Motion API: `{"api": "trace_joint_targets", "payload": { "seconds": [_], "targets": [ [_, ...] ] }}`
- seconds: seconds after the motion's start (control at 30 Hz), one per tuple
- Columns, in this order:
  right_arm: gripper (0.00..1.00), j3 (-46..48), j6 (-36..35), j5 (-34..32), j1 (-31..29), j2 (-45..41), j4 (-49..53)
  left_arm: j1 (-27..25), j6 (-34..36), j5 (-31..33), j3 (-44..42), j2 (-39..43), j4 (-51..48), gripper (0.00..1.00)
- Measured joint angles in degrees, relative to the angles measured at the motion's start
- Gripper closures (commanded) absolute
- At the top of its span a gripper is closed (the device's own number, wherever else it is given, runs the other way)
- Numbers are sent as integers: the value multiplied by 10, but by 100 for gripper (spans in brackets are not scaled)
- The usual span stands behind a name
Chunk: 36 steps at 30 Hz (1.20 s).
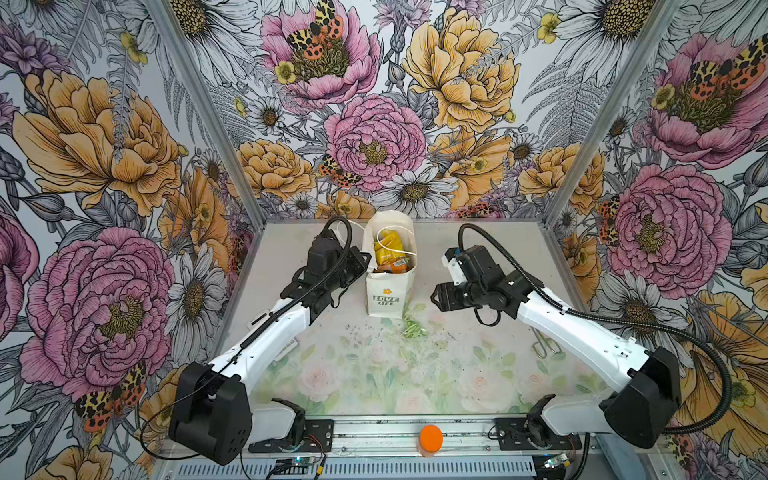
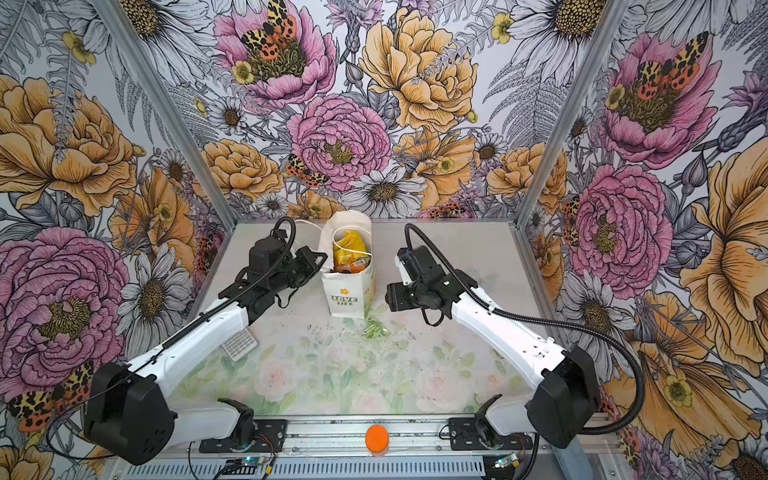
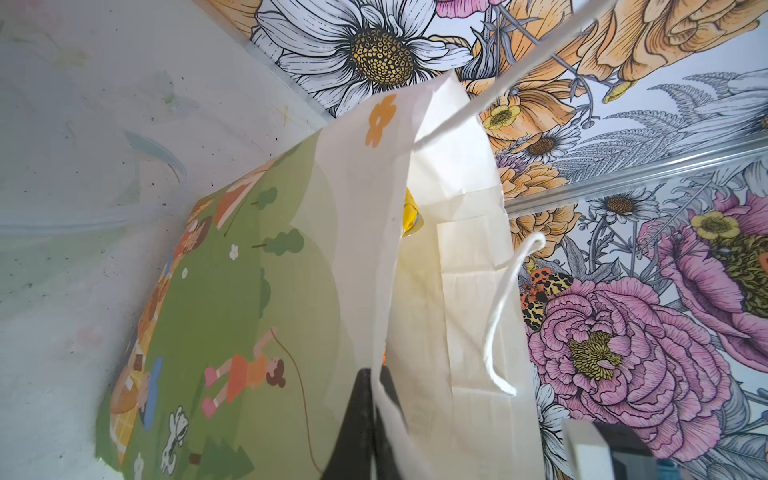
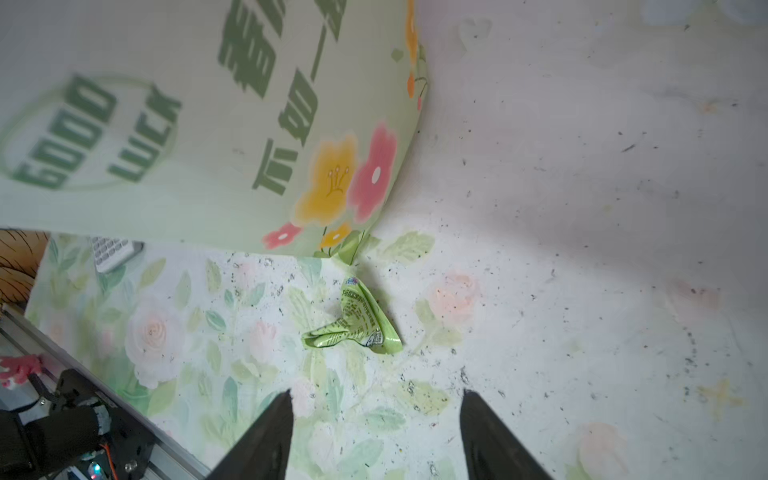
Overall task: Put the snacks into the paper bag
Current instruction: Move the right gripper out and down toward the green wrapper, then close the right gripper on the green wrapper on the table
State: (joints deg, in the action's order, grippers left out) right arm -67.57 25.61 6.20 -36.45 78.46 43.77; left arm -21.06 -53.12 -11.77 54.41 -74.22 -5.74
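The one paper bag (image 1: 388,293) is standing upright toward the back of the table (image 1: 478,245), between the two arms, its thin white walls creasing softly and its two white cord handles (image 3: 498,316) dangling loose. The left gripper (image 3: 376,379) is pinching the bag's rim, its two black fingers pressed together on the paper edge. Inside, a glossy yellow packet (image 1: 387,244) is showing above a crinkly orange one (image 1: 394,263); I can't count any others in there. One pale green packet (image 4: 353,326), crumpled and shiny, is lying on the speckled flower-print tabletop just beside the bag's front corner. The right gripper (image 4: 377,395) is hovering over it, its two pointed black fingers spread apart and holding nothing.
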Motion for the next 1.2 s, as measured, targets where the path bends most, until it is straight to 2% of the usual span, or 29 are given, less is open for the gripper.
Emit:
{"api": "trace_joint_targets", "payload": {
  "seconds": [0.4, 0.7, 1.2],
  "targets": [
    [28, 79, 19, -40, -71, 58, -111, 15, -21, -18, -13, 3, 19, 100],
    [18, 93, 31, -63, -84, 123, -178, 22, -21, -31, -13, 3, 19, 100],
    [15, 89, 36, -71, -93, 180, -203, 28, -21, -43, -13, 3, 17, 100]
  ]
}}
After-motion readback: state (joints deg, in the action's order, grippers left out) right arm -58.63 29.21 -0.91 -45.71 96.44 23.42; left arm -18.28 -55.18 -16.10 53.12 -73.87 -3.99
